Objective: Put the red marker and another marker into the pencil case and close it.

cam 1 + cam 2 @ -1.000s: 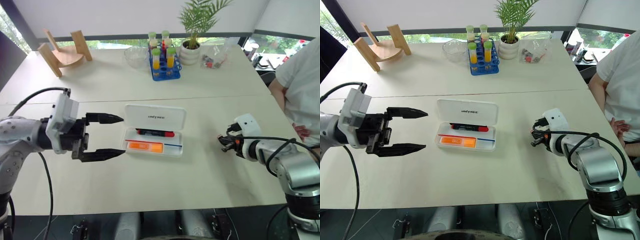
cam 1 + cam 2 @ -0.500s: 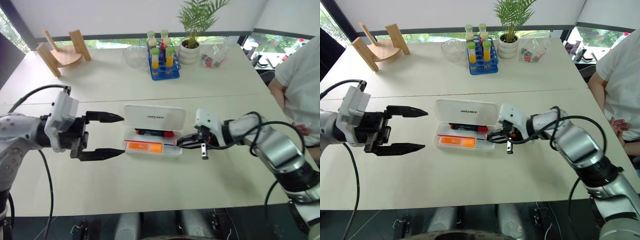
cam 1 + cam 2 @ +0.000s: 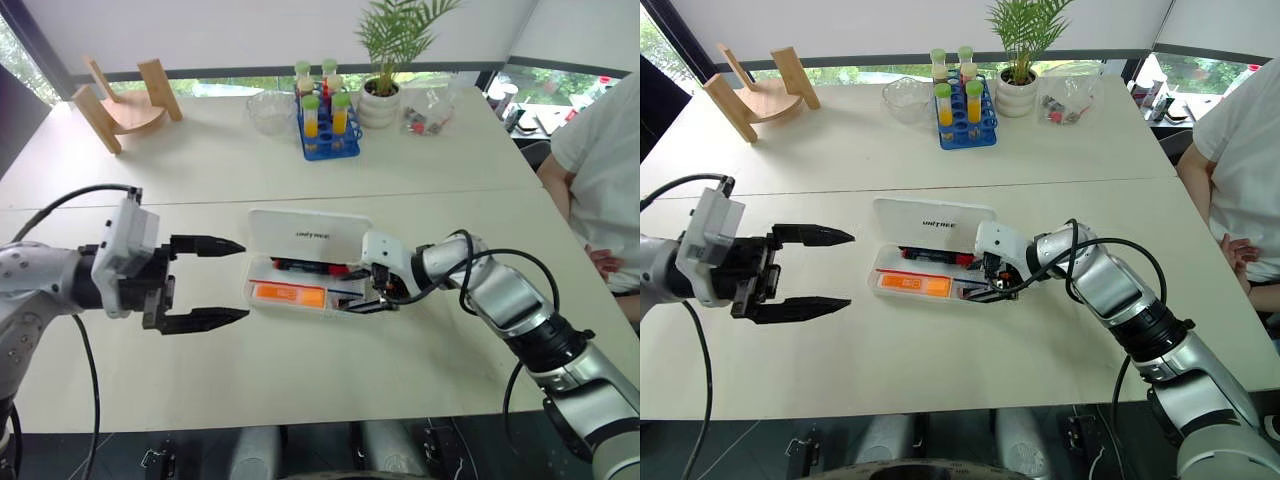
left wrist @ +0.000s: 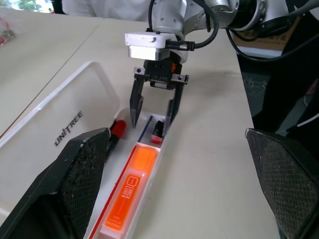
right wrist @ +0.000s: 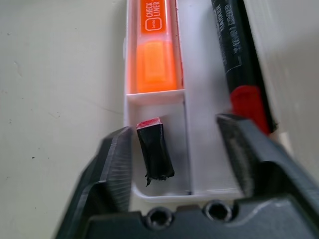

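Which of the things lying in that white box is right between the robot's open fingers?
The small black piece with a red end, alone in the end compartment. The orange highlighter and the red marker lie in the longer compartments beyond it.

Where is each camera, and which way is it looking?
Head views: look down over the table; both arms show, beside the open pencil case.
Left wrist view: looks along the left fingers at the case and the right gripper.
Right wrist view: looks between the right fingers at a small black piece.
Shared: the orange marker and red marker.
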You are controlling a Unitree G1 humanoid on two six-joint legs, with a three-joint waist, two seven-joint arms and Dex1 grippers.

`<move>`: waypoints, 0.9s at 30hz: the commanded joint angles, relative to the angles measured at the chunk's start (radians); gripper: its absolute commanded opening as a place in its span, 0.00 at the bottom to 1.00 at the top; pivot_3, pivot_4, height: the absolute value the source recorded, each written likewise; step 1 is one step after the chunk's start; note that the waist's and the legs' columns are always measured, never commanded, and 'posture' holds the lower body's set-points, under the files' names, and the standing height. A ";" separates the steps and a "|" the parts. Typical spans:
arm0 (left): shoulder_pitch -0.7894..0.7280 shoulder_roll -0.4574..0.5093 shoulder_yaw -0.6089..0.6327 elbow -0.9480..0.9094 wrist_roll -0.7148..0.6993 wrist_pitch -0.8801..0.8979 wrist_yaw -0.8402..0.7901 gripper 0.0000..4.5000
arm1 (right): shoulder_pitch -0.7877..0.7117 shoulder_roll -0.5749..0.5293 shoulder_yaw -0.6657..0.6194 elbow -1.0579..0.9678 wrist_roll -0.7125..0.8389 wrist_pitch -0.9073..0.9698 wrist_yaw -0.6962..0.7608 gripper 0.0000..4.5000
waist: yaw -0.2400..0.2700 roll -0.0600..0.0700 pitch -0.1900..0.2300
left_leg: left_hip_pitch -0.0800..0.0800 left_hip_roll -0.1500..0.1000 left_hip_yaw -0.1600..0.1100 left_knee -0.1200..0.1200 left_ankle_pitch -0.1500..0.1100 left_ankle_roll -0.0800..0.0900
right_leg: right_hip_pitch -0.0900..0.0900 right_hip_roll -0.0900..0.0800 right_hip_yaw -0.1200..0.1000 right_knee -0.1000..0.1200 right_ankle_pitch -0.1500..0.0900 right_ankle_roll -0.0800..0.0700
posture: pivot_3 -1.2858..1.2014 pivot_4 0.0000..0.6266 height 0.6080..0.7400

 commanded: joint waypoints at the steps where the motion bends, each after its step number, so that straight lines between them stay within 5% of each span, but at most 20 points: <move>1: -0.002 0.007 0.021 -0.011 0.001 -0.013 0.004 1.00 | -0.018 -0.008 -0.035 -0.055 0.020 0.021 0.020 0.99 | 0.000 0.000 0.000 | 0.000 0.000 0.000 0.000 0.000 0.000 | 0.000 0.000 0.000 0.000 0.000 0.000 | 0.52 0.24 1.00; 12: -0.107 0.009 -0.067 0.164 0.131 -0.041 0.031 1.00 | -0.021 -0.130 -0.351 -0.263 0.266 0.226 0.046 0.99 | 0.004 0.000 0.000 | 0.000 0.000 0.000 0.000 0.000 0.000 | 0.000 0.000 0.000 0.000 0.000 0.000 | 0.52 0.24 1.00; 22: -0.239 -0.030 -0.143 0.490 0.263 -0.159 -0.035 1.00 | 0.095 -0.202 -0.478 -0.332 0.332 0.270 -0.043 0.99 | 0.002 0.000 0.000 | 0.000 0.000 0.000 0.000 0.000 0.000 | 0.000 0.000 0.000 0.000 0.000 0.000 | 0.52 0.24 1.00; 25: -0.301 -0.045 -0.162 0.605 0.292 -0.176 -0.053 0.81 | 0.108 -0.209 -0.500 -0.350 0.351 0.279 -0.068 1.00 | 0.001 0.000 0.000 | 0.000 0.000 0.000 0.000 0.000 0.000 | 0.000 0.000 0.000 0.000 0.000 0.000 | 0.52 0.24 1.00; 27: -0.349 -0.061 -0.177 0.688 0.323 -0.207 -0.064 0.59 | 0.112 -0.215 -0.513 -0.361 0.369 0.289 -0.080 1.00 | 0.002 0.000 0.000 | 0.000 0.000 0.000 0.000 0.000 0.000 | 0.000 0.000 0.000 0.000 0.000 0.000 | 0.52 0.24 1.00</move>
